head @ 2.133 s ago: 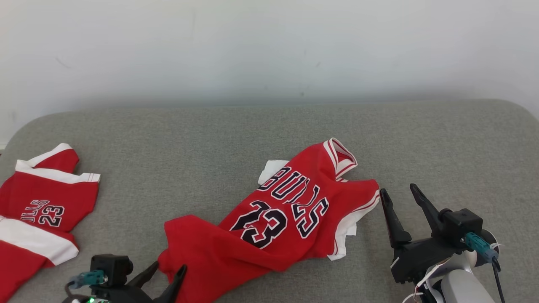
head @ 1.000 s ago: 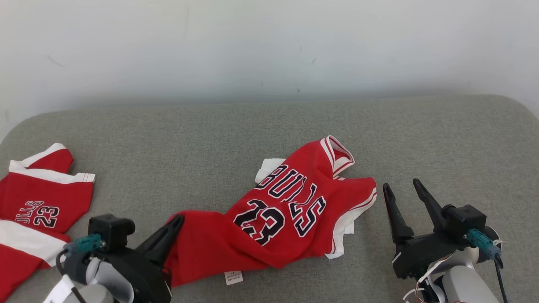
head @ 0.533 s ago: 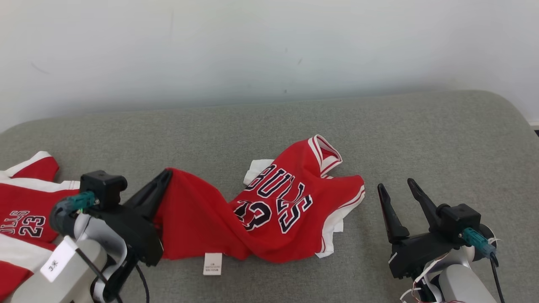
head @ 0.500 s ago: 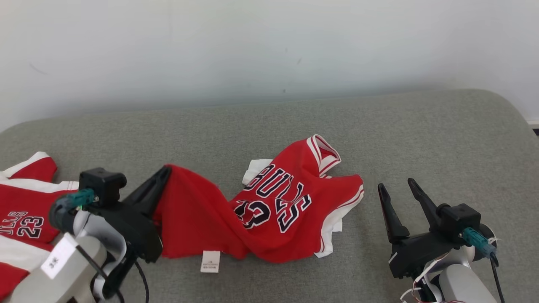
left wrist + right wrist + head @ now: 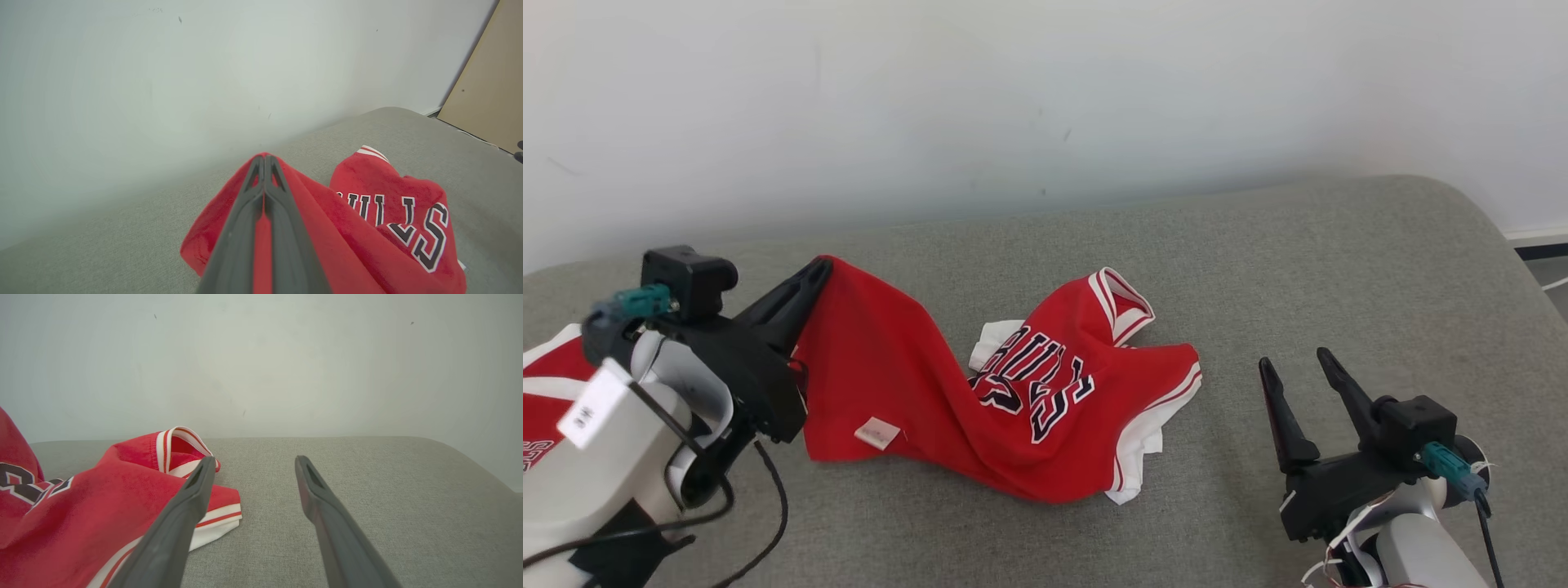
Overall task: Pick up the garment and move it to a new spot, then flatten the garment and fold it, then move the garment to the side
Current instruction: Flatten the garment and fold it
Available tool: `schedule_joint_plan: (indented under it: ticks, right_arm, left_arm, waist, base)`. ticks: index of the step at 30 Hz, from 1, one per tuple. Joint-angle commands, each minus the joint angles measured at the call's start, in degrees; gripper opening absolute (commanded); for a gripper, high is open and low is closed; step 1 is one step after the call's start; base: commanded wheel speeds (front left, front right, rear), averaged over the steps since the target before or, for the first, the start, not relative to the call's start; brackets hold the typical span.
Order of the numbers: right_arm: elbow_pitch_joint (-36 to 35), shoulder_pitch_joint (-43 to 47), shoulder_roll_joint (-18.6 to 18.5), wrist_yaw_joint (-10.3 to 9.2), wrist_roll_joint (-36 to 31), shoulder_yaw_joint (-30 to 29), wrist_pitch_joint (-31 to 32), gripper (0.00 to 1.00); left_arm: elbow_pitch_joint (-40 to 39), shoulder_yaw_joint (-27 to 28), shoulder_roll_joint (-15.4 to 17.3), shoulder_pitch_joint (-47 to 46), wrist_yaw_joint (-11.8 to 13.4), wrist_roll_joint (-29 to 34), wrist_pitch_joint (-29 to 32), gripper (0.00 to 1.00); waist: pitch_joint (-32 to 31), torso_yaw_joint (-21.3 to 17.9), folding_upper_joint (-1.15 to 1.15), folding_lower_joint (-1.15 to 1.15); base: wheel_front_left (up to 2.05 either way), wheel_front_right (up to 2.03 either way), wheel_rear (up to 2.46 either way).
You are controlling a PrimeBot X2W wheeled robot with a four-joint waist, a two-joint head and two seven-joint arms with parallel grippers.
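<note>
The garment (image 5: 1013, 392) is a red basketball jersey with white trim and dark lettering, lying crumpled on the grey cushion (image 5: 1258, 269). My left gripper (image 5: 818, 269) is shut on its red hem and holds that corner lifted at the left. In the left wrist view the fingers (image 5: 245, 212) press together with red cloth of the garment (image 5: 392, 220) between and around them. My right gripper (image 5: 1294, 361) stands open just right of the jersey, nothing between its fingers. In the right wrist view that gripper (image 5: 253, 459) has the garment (image 5: 102, 490) and its armhole trim at its left.
A second red and white garment (image 5: 543, 384) lies at the far left, partly behind my left arm. A white wall (image 5: 1045, 98) runs behind the cushion. A tan board (image 5: 486, 94) leans at the right past the cushion's end.
My left gripper has lifted the jersey's hem up and away from me, stretching the cloth; the white label has flipped onto the red. The head camera has turned. The right gripper has moved a little to the right, away from the jersey.
</note>
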Motion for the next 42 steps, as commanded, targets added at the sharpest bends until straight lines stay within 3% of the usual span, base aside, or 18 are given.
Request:
schedule_joint_plan:
  ticks: [1,3,10,18,28,32,42]
  right_arm:
    - [0.01,-0.09,-0.21,-0.02,-0.06,0.18,0.11,1.00]
    - [-0.05,-0.87,-0.10,-0.02,0.04,0.97,0.19,1.00]
    - [0.40,-2.04,0.16,-0.02,1.18,2.48,-0.06,1.00]
    - [1.05,-2.95,0.34,-0.02,1.37,2.28,-0.51,1.00]
    - [1.12,-4.73,0.47,-0.02,1.83,3.54,-0.65,1.00]
    - [0.62,-5.44,0.52,-0.02,2.09,4.00,-0.65,1.00]
    - [-1.20,-5.95,0.55,-0.02,2.02,3.82,-0.64,1.00]
  left_arm:
    - [-0.29,-0.24,0.54,-0.95,-0.87,-1.40,0.96,0.00]
    - [-0.64,0.24,0.72,-1.17,-1.81,-4.91,2.88,0.00]
    - [-1.69,-2.91,6.53,-4.52,-2.17,-9.70,6.85,0.00]
    - [-0.63,-5.10,10.76,-7.58,-2.19,-10.82,3.13,0.00]
    - [5.18,-9.65,10.48,-9.18,-2.20,-12.19,-2.99,0.00]
    - [8.90,-12.34,11.66,-10.95,-2.19,-7.99,-5.67,0.00]
    - [12.44,-9.73,9.37,-10.22,-2.15,-6.34,-7.22,0.00]
  waist:
    - [-0.33,0.00,0.00,0.00]
    - [-0.32,-0.25,0.00,0.00]
    - [0.98,-2.42,0.00,0.00]
    - [2.32,-4.59,0.00,0.00]
    - [4.64,-8.59,0.00,0.00]
    - [6.23,-10.40,0.00,0.00]
    - [9.66,-12.01,0.00,0.00]
  base:
    - [0.00,0.00,0.00]
    - [0.00,0.00,0.00]
    - [0.00,0.00,0.00]
    - [0.00,0.00,0.00]
    - [0.00,0.00,0.00]
    - [0.00,0.00,0.00]
    - [0.00,0.00,0.00]
